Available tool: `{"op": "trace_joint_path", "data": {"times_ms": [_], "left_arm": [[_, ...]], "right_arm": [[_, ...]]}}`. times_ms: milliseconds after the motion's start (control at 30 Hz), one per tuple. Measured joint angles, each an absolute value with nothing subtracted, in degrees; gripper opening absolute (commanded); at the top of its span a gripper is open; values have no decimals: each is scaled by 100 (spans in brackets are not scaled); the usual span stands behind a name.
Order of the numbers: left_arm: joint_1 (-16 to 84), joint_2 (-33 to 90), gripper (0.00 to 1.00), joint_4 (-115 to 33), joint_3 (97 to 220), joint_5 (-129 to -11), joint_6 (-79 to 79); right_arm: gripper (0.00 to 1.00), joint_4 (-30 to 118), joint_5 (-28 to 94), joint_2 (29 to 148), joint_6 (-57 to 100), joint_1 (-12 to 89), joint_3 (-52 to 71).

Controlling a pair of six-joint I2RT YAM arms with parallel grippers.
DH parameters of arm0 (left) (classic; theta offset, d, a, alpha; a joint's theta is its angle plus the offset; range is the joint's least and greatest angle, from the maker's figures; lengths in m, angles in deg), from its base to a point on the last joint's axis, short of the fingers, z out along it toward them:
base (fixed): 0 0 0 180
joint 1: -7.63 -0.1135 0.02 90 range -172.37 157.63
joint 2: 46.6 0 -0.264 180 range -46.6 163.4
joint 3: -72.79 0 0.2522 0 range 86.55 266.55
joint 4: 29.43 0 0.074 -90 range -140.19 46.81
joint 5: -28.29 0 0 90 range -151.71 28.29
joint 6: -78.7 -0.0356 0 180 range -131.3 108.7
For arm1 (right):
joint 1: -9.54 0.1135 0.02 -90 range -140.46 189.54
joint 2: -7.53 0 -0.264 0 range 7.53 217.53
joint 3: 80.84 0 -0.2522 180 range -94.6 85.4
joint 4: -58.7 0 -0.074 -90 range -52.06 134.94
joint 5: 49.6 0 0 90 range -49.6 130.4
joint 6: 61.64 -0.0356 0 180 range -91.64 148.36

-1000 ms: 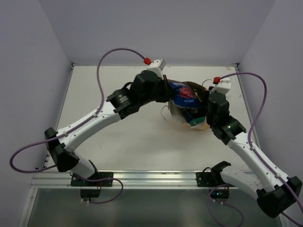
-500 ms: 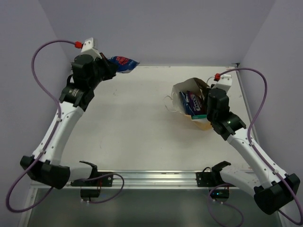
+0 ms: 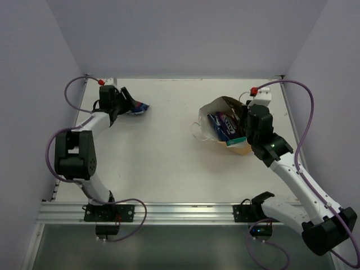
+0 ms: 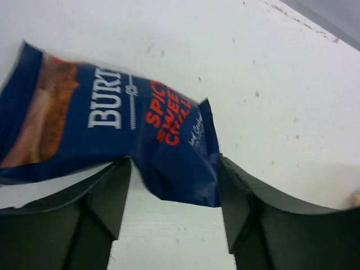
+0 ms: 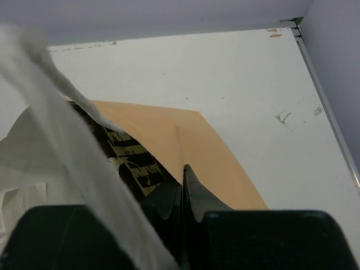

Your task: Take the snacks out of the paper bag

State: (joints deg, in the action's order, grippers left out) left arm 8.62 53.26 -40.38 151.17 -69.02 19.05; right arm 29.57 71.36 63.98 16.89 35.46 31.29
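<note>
- Left wrist view: we see the left gripper [image 4: 174, 164] parted loosely around a blue packet [image 4: 112, 126].
- The right wrist view shows us the right gripper [image 5: 184, 181] pinched onto the paper bag [image 5: 194, 140].

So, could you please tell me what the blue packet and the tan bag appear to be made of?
The blue packet looks like thin plastic or foil film with a glossy printed face: it shines slightly and buckles in soft creases. The paper bag looks like matte tan kraft paper, white inside, holding a sharp fold line.
</note>
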Motion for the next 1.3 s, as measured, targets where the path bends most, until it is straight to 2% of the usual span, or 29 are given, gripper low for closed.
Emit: {"op": "trace_joint_path", "data": {"times_ms": [67,233,333,433,633,833,1067,1300], "left_arm": [[904,5037,100,-3971,14706,-7072,1927],[1400,3459,100,-4808,14253,-7133,1996],[2375,2679,95,-5186,14719,-7011,2134],[3529,2399,88,-5225,15248,-6943,2458],[5310,3011,80,-5474,16223,-6609,3105],[5999,3957,71,-5837,16382,-6381,3572],[6508,4567,71,-6073,16588,-6198,3620],[6506,4980,71,-6089,16596,-5962,3658]], "right_arm": [[0,2954,7079,6380,1738,3546,3129],[0,2952,7016,6361,1908,3546,3129],[0,2981,6930,6358,2059,3546,3132],[0,3090,6788,6339,2253,3546,3178],[0,3466,6417,6275,2607,3580,3416],[0,3818,6550,6253,2704,3814,3661],[0,4078,7142,6249,2669,4138,3779],[0,4117,7905,6063,2293,4691,3903]]}}
